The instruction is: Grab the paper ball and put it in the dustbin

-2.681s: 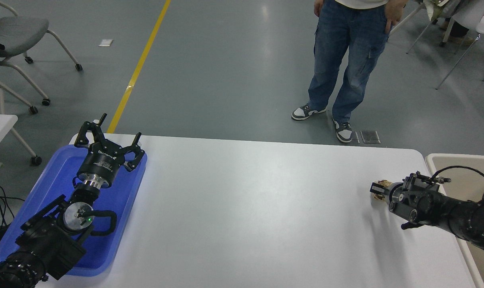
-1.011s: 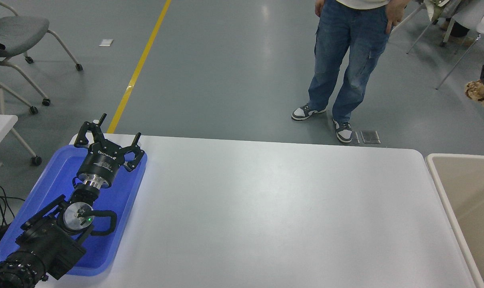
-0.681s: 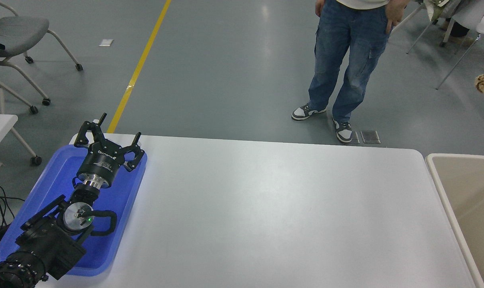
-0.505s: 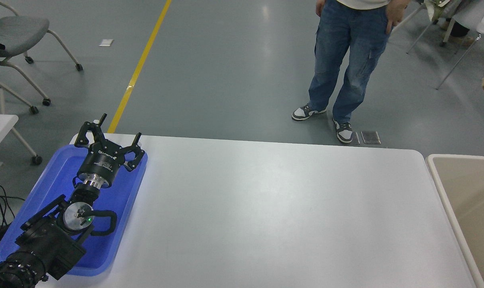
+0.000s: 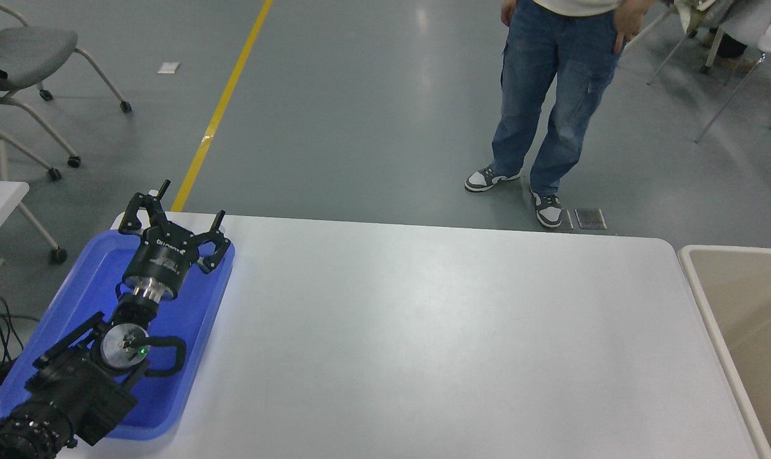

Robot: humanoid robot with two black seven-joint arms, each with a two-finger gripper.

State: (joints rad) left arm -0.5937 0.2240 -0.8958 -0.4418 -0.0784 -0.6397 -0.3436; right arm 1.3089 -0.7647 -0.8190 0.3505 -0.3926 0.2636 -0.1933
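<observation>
Grey floor w/ yellow line; white surface (image 5: pixel 424 331) in front. Left claw (image 5: pixel 169 223) parked over blue tray (image 5: pixel 79 287), fingers spread open. Right arm and paper ball out of shot. Dustbin (image 5: pixel 698 280) at surface's right edge. Person in jeans (image 5: pixel 551 89) stood beyond far side.

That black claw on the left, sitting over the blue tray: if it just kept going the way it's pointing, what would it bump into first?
Probably nothing close. The left gripper points up and slightly right past the blue tray's far rim and the table's far edge, toward bare floor. Depth is hard to judge.
</observation>
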